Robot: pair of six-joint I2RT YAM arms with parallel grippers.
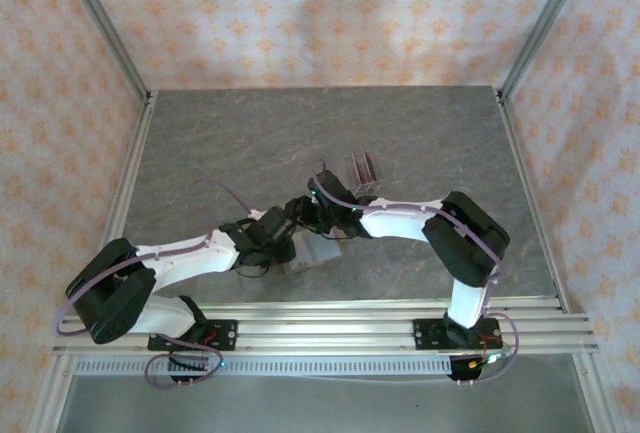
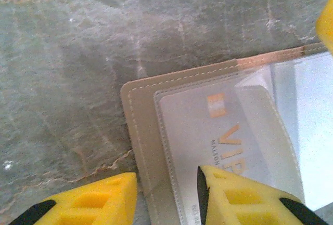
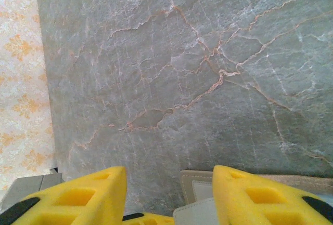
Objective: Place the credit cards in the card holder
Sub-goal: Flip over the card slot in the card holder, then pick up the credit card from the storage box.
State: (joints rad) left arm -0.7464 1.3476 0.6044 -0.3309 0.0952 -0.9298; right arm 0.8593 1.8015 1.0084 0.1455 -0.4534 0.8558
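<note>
The card holder (image 1: 312, 253) lies open on the grey stone table, pale grey inside up, between the two arms. A credit card (image 2: 208, 131) with orange VIP lettering sits inside its clear pocket. My left gripper (image 2: 166, 201) is open, its yellow fingers (image 2: 104, 199) astride the card holder's (image 2: 140, 131) stitched left edge, one over the table and one over the pocket. My right gripper (image 3: 169, 194) is open just above the table, with a corner of the card holder (image 3: 200, 183) beside its right finger. Both grippers (image 1: 290, 238) (image 1: 312, 218) meet over the holder. More dark reddish credit cards (image 1: 365, 166) stand in a rack.
A clear plastic slotted rack (image 1: 372, 175) stands just behind the grippers, near the table's middle. Metal rails (image 1: 330, 313) run along the near edge, and frame posts (image 1: 100, 23) with patterned walls close in the sides and back.
</note>
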